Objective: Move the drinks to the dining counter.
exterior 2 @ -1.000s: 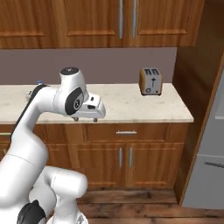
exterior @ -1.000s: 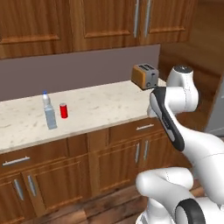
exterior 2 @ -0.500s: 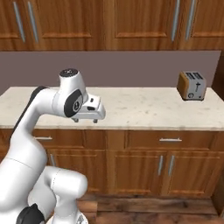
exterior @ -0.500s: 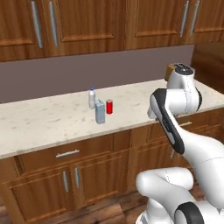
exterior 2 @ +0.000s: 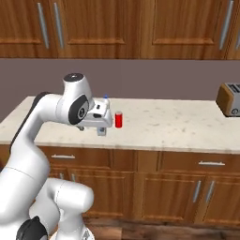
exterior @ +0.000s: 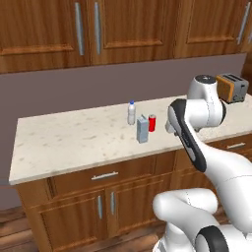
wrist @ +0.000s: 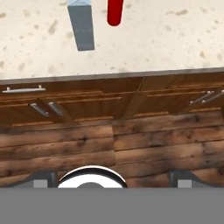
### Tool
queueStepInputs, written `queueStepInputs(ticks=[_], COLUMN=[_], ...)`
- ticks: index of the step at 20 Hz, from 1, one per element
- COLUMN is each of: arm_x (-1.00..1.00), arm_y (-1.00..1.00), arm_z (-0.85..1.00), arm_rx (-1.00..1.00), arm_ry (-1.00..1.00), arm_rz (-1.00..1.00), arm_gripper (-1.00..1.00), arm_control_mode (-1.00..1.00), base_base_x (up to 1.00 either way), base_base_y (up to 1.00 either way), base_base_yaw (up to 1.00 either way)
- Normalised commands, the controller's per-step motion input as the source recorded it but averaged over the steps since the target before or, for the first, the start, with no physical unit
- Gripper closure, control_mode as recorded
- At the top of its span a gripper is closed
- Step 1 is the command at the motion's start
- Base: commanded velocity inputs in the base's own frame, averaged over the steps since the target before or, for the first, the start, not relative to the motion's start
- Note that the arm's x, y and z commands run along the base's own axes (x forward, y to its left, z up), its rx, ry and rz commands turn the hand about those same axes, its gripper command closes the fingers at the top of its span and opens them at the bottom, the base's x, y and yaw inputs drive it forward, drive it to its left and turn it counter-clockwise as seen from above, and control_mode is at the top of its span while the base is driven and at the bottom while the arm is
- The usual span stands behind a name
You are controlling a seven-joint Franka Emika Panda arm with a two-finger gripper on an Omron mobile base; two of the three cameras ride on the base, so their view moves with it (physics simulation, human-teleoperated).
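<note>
Three drinks stand together on a speckled stone counter [exterior: 69, 142] over wooden drawers: a clear water bottle [exterior: 131, 113] with a blue cap, a pale blue-grey carton [exterior: 142, 130] and a short red can [exterior: 152, 123]. In the hand view the carton [wrist: 82, 26] and the can [wrist: 115, 11] sit at the top, beyond the counter's front edge. My gripper [wrist: 113, 178] is open, with nothing between its fingertips [wrist: 43, 177], and hangs over the floor in front of the drawers. In the right base view the hand [exterior 2: 98, 119] partly covers the carton, beside the can [exterior 2: 118, 119]. The dining counter is out of view.
A toaster [exterior: 231, 87] stands at the right end of the counter, also seen in the right base view as the toaster [exterior 2: 230, 99]. Wooden wall cabinets [exterior: 123, 29] hang above. Drawer handles [wrist: 24, 89] and a plank floor [wrist: 131, 148] lie below the hand.
The whole picture has shifted, so the base has driven along the counter. The drinks now sit near the arm and the toaster lies far right. The gripper stays open.
</note>
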Motion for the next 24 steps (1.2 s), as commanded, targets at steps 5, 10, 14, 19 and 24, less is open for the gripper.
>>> queueStepInputs(ticks=[5,10,14,19,24], arm_x=[0.00,0.00,0.00,0.00,0.00], arm_y=[0.00,0.00,0.00,0.00,0.00], arm_z=[0.00,0.00,0.00,0.00,0.00], arm_rx=[0.00,0.00,0.00,0.00,0.00], arm_ry=[0.00,0.00,0.00,0.00,0.00], arm_rz=[0.00,0.00,0.00,0.00,0.00], arm_gripper=[-1.00,-1.00,-1.00,-1.00,-1.00], arm_control_mode=[1.00,1.00,1.00,1.00,1.00], base_base_x=[0.51,0.64,0.53,0.52,0.57], base_base_y=[0.01,0.00,0.00,0.00,0.00], base_base_yaw=[0.22,0.19,0.08,0.03,0.00])
